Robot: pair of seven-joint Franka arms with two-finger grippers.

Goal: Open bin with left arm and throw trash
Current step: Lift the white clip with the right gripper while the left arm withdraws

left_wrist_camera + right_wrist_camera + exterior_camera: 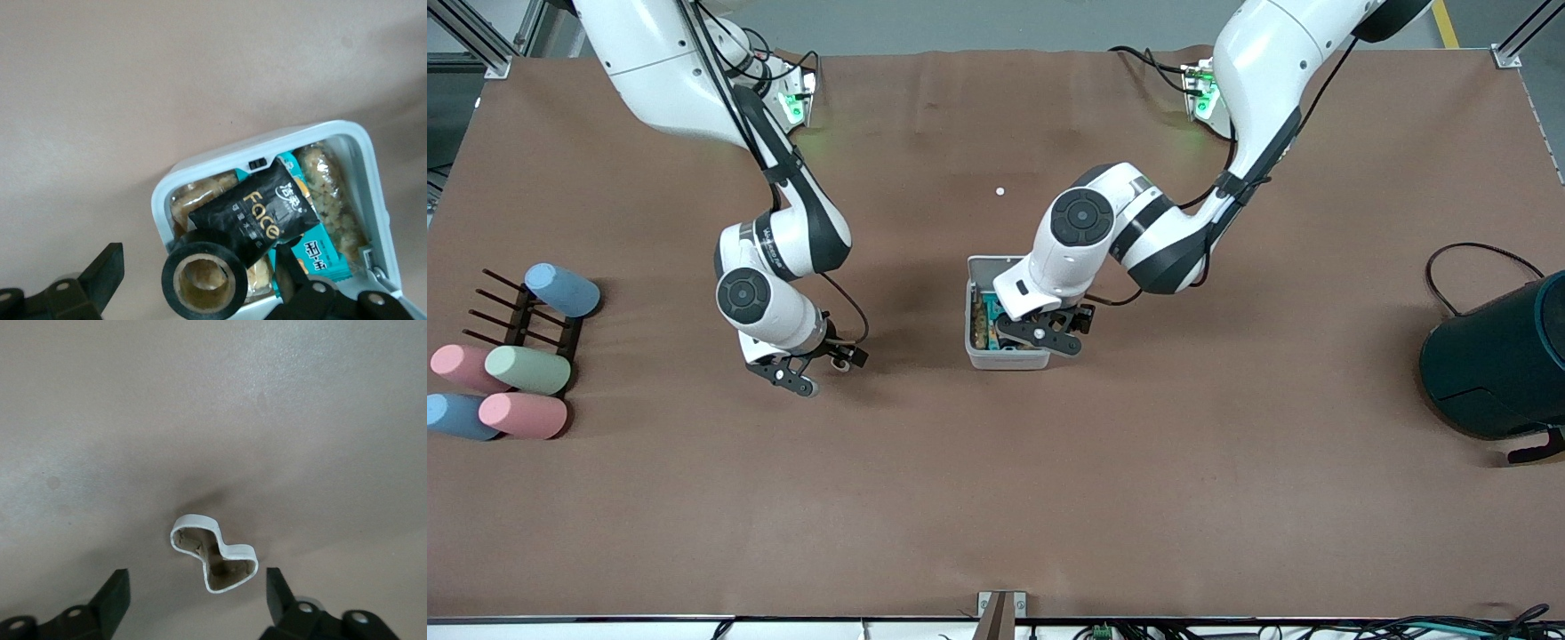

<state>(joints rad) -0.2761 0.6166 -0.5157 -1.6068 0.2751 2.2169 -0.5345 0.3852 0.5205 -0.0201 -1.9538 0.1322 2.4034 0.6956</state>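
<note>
The light-grey bin (972, 307) stands open mid-table; its lid is swung back. In the left wrist view the bin (160, 200) holds the black snack packet with gold print (257, 213). The dark tape roll (205, 277) lies at the bin's rim, over the packet's end. My left gripper (1040, 336) hangs over the bin, open (200, 257), with the roll between its fingers and touching neither. My right gripper (811, 366) is low over the table toward the right arm's end, open (197, 577). The whitish rubber-band loop (213, 557) lies on the mat between its fingers.
A teal packet (320, 257) and clear snack packets (327, 193) fill the bin. A big dark teal cylinder (1494, 364) stands at the left arm's end. A black rack (525, 324) with pastel cups (527, 369) is at the right arm's end. A tiny white dot (1000, 191) lies mid-table.
</note>
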